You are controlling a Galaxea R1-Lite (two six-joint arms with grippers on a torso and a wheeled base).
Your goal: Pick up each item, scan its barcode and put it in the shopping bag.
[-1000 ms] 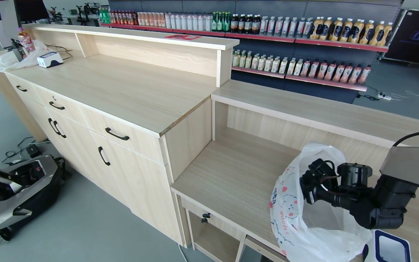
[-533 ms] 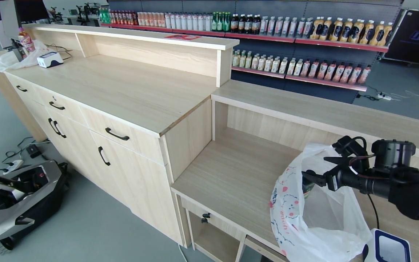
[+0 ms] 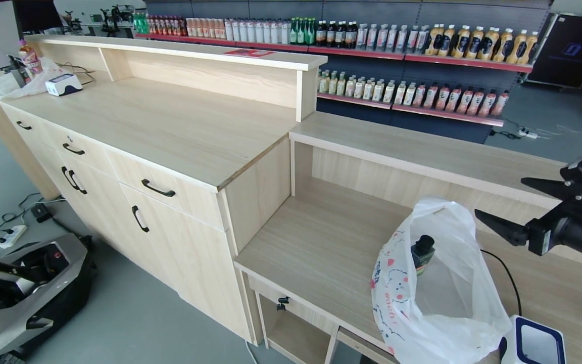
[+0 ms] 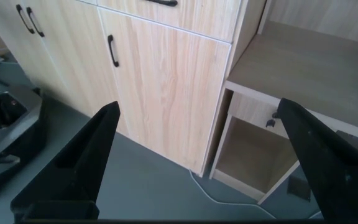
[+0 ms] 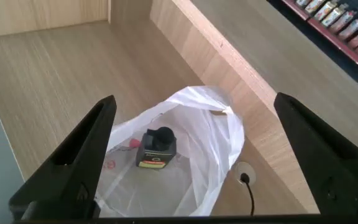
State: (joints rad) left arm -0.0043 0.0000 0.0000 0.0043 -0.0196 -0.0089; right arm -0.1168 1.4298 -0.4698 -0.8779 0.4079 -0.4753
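Shopping bag [image 3: 440, 303]: white plastic, mouth open, standing on lower counter [image 3: 321, 237]. Dark bottle [image 3: 422, 253], black cap uppermost: inside bag, at its bottom. Right hand [image 3: 498, 196]: fingers spread wide, empty, above and beside bag, not touching it. Left hand [image 4: 197, 104]: fingers spread wide, empty, well apart from bag, facing cabinet [image 4: 166, 74]. Scanner [image 3: 533, 346]: just beside bag.
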